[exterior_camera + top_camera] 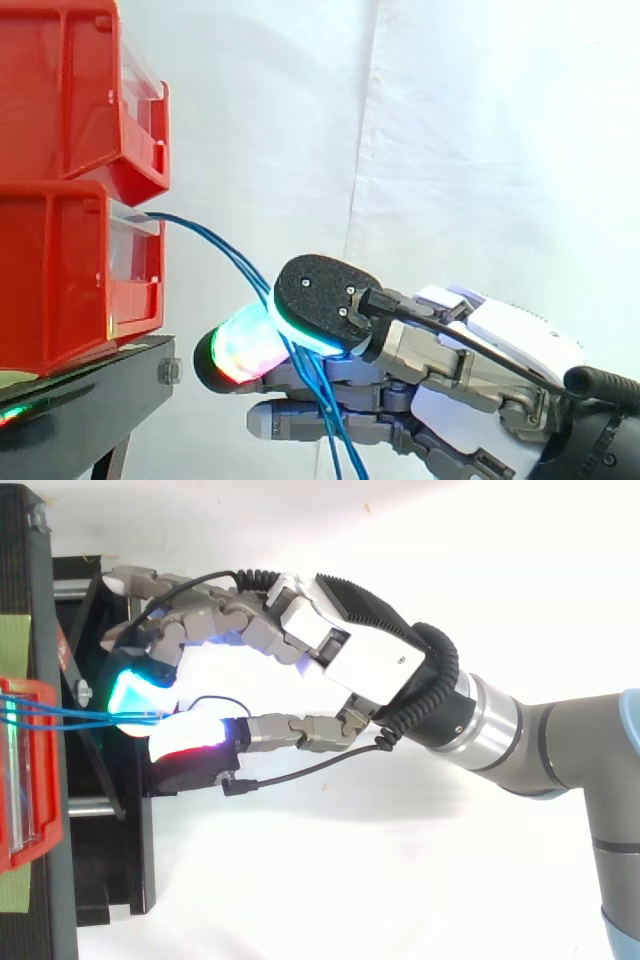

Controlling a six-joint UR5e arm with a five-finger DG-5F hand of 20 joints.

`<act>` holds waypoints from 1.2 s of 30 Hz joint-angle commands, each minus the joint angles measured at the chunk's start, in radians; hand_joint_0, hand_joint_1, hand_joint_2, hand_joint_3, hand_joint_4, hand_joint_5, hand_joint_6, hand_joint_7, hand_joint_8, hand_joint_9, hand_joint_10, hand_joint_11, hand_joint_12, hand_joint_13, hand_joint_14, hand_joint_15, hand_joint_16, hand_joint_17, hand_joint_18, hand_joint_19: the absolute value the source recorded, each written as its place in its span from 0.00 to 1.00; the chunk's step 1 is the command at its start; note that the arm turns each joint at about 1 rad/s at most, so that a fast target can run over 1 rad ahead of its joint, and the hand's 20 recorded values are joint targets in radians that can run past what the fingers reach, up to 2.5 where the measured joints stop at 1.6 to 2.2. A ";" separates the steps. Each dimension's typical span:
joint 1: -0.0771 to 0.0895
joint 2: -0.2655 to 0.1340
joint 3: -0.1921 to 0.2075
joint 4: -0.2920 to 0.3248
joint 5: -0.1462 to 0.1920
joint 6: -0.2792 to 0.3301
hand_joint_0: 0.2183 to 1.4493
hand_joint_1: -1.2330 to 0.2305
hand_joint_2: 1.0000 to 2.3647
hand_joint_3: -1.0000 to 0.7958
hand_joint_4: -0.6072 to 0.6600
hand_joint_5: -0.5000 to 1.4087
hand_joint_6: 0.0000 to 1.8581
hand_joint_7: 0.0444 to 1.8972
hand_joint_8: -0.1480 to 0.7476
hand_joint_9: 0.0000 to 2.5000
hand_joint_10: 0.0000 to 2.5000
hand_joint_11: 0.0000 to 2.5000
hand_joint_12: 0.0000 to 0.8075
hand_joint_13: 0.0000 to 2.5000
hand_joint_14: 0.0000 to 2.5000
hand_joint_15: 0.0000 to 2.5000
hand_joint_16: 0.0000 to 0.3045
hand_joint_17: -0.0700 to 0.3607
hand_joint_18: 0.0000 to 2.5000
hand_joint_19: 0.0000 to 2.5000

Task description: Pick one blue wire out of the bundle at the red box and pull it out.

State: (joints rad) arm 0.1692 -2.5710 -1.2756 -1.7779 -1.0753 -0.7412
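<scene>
Hand [510,345]: nearest the side camera, it fills the lower right of the frame and reaches left toward the bins; from above [340,645] it sits mid-frame, pointing at the left edge.
Fingers [240,350]: a thumb pad with a cyan glowing rim and a pad glowing green and red are pressed toward each other, pinching the blue wires between them; the other fingers lie straighter underneath. From above, the cyan pad [130,690] and a white-glowing pad close on the same spot.
Blue wires [215,245]: they leave the front of the lower bin at left centre, slope down to the right into the pinch, then hang below the hand to the bottom edge. More than one strand enters the pinch (how many are actually gripped I cannot tell). In the top view they run [70,712] almost level from the left edge to the pads.
Lower red bin [50,270]: left edge of the frame, resting on the stand.
Upper red bin [60,90]: stacked on the lower one, upper left.
Black stand [100,385]: lower left, under the bins.
Arm [560,740]: grey, entering from the right edge.
White curtain [480,150]: backdrop.
</scene>
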 commanded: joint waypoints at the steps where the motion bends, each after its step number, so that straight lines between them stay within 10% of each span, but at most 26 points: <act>1: 0.001 0.000 0.001 0.000 0.000 0.000 0.29 0.39 0.02 0.47 0.67 0.16 0.49 0.46 0.56 0.25 0.00 0.11 0.52 0.17 0.00 0.04 0.18 0.44 0.21 0.11; 20: 0.013 0.026 0.001 -0.008 0.012 0.037 0.30 0.36 0.01 0.57 0.55 0.17 0.51 0.47 0.61 0.27 0.00 0.12 0.59 0.19 0.00 0.05 0.21 0.49 0.24 0.10; 29: 0.013 0.123 0.004 -0.345 0.103 0.197 0.30 0.36 0.01 0.58 0.55 0.17 0.51 0.47 0.61 0.27 0.00 0.12 0.59 0.20 0.00 0.06 0.21 0.50 0.25 0.10; 36: 0.013 0.150 0.032 -0.523 0.106 0.315 0.30 0.36 0.01 0.58 0.55 0.17 0.51 0.48 0.61 0.28 0.00 0.12 0.59 0.20 0.00 0.06 0.21 0.50 0.25 0.10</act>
State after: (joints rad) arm 0.1825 -2.4306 -1.2609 -2.1260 -0.9701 -0.4824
